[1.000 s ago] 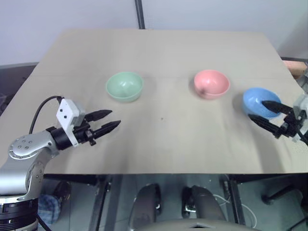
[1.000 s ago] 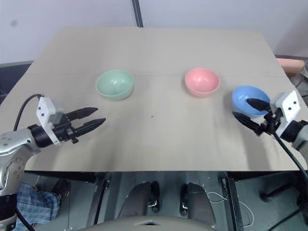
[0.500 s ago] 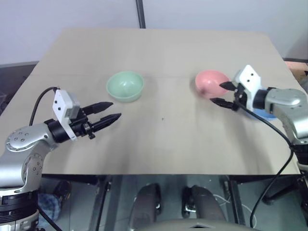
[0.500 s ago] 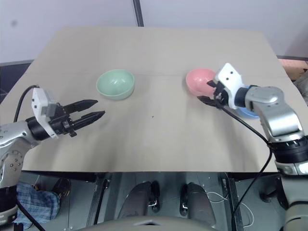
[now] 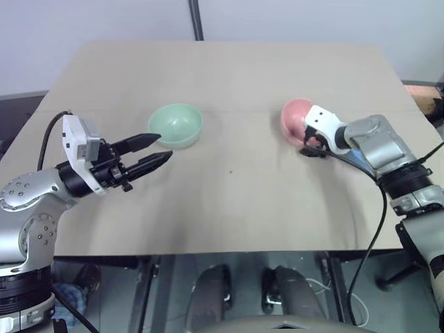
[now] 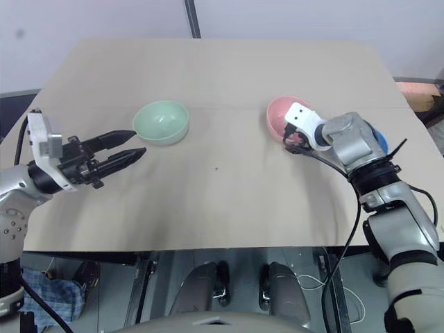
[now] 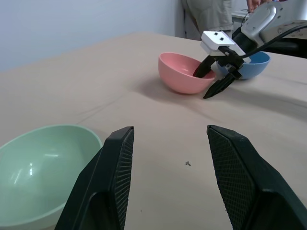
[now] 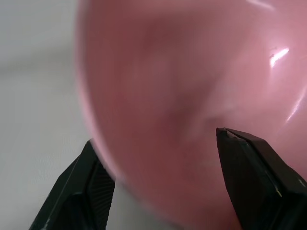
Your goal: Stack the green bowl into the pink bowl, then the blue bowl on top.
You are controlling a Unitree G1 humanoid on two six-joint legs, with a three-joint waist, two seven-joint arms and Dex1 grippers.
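Table [image 5: 229, 222] first: tan, flat, bare apart from three equal-sized bowls in a rough row across the middle. Green bowl [image 5: 176, 125] sits on the robot's left, upright and untouched. Pink bowl [image 7: 182, 72] is right of centre. Blue bowl [image 7: 249, 64] sits just past it on the far right, mostly hidden behind the right forearm in the head views. Nothing stacked yet.

Right gripper [image 7: 216, 76] is at the pink bowl's near rim with its fingers apart, straddling the wall: one finger dips inside, the other stays outside. The right wrist view agrees, with pink wall between the two tips. Can't tell whether either pad is touching yet; it does not look clamped.

Left gripper [image 5: 154, 151] hovers above the table just beside the green bowl, fingers [image 7: 108, 182] about half open, holding nothing.

Handling, my read: the bowls look like thin smooth plastic, so probably light, stiff and slick. They are unlikely to break but could easily skid or tip if nudged at the rim.
- Best hold is a rim pinch, one finger inside and one outside, set well down the wall so the curve doesn't squeeze it out.
- Bowl may swing from a one-sided pinch, so lift slowly.
- Same-size bowls should nest, but only if lowered roughly level and centred.
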